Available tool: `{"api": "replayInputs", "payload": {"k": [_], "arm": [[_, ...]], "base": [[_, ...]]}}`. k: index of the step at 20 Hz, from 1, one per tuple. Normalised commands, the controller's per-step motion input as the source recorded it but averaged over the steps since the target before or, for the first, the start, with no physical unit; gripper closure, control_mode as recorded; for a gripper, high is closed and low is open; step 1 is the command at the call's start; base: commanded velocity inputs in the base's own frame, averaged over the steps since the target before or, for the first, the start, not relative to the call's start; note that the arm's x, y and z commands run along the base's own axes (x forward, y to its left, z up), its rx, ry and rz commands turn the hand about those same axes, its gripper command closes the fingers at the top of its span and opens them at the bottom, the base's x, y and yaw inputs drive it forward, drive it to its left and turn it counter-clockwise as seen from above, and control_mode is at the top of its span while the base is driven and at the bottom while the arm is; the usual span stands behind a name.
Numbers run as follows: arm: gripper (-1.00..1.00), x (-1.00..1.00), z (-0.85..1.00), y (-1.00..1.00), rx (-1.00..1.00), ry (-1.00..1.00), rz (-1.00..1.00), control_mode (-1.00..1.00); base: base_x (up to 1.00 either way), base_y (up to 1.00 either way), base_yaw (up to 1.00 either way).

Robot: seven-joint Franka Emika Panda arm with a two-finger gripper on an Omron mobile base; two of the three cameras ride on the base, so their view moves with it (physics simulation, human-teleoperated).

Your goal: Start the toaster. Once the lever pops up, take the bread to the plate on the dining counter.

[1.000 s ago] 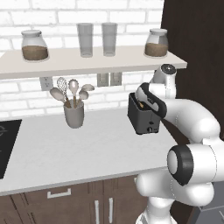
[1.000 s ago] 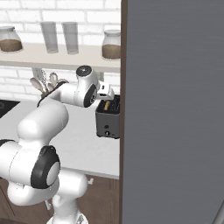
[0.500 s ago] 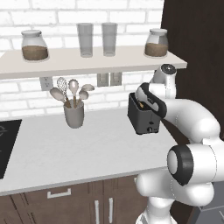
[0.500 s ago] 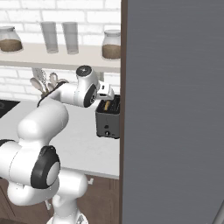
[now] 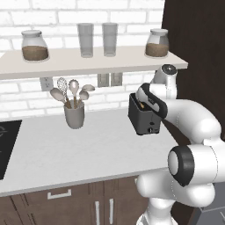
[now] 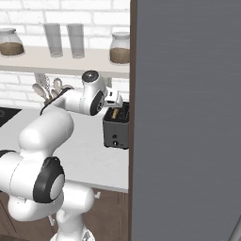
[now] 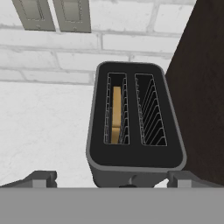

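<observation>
Wide-spread gripper (image 7: 112,178) fingers hang just above the toaster (image 7: 134,127), grasping nothing. Below them the bread (image 7: 116,114) stands on edge in the toaster's left slot, the right slot bare. Beyond, the white worktop (image 7: 41,127) meets a brick wall (image 7: 131,41) with two light-switch plates (image 7: 52,14).

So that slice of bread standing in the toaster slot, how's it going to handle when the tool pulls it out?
The bread looks thin, so probably light and easily crushed. It stands on edge in the left slot of the toaster, between wire guides, so it may snag unless lifted straight. The tool is open, straddling the toaster.
</observation>
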Motion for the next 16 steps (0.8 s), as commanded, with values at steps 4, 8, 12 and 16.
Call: {"api": "replayInputs", "payload": {"k": [4,8,12,16], "arm": [[-1.0,0.0,0.0,0.0,0.0,0.0,0.0,-1.0],[-1.0,0.0,0.0,0.0,0.0,0.0,0.0,-1.0],[-1.0,0.0,0.0,0.0,0.0,0.0,0.0,-1.0],[-1.0,0.0,0.0,0.0,0.0,0.0,0.0,-1.0]], "base": [[0.0,0.0,0.0],[0.0,0.0,0.0],[0.0,0.0,0.0],[0.0,0.0,0.0]]}}
